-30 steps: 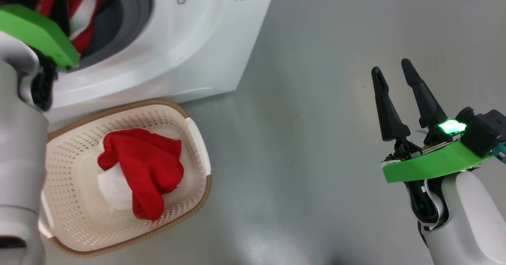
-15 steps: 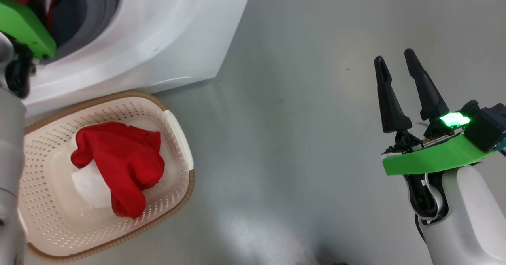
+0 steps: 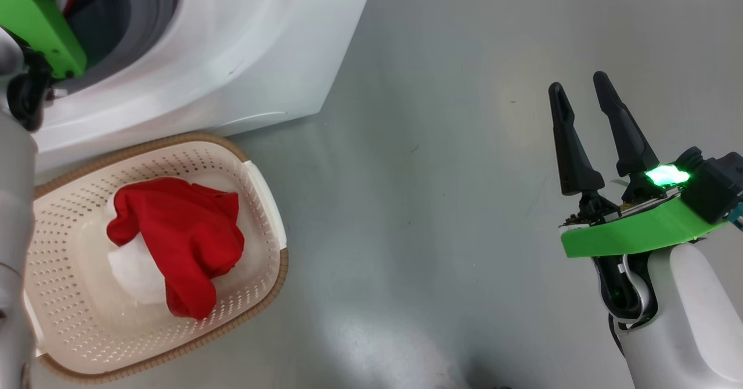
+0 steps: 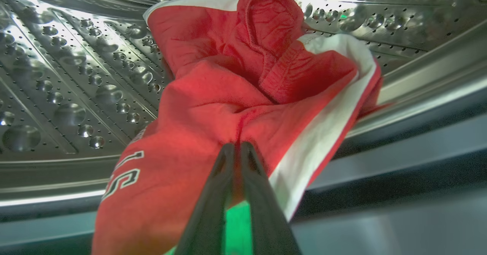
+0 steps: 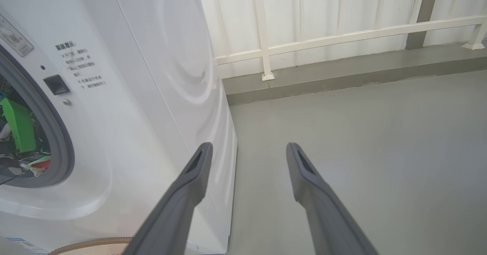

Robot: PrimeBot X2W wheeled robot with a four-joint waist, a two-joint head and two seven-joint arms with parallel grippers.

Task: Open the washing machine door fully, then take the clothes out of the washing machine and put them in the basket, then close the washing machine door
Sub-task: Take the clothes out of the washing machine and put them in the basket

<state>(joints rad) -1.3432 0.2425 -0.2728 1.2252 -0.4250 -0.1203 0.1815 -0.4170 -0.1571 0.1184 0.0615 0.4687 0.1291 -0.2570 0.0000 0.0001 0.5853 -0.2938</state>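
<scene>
Inside the perforated steel drum [image 4: 57,76] of the white washing machine [image 3: 232,40], my left gripper [image 4: 237,146] is shut on a fold of the clothes [image 4: 228,95], a crumpled red garment with a white stripe. The head view shows that arm's green wrist plate [image 3: 35,23] at the drum opening. Another red and white garment [image 3: 186,244] lies in the cream basket [image 3: 283,273] on the floor in front of the machine. My right gripper [image 3: 576,84] hangs open and empty over bare floor, far right of the basket. The washing machine door is out of view.
The grey floor [image 3: 435,203] stretches between the basket and my right arm. In the right wrist view the machine's side panel [image 5: 182,68] stands just left of my open right gripper [image 5: 249,148], with a white railing [image 5: 323,38] and a low kerb behind.
The head camera has shifted, so the machine and basket sit further left in the picture. My left gripper has closed on the garment in the drum. The right gripper has stayed put.
</scene>
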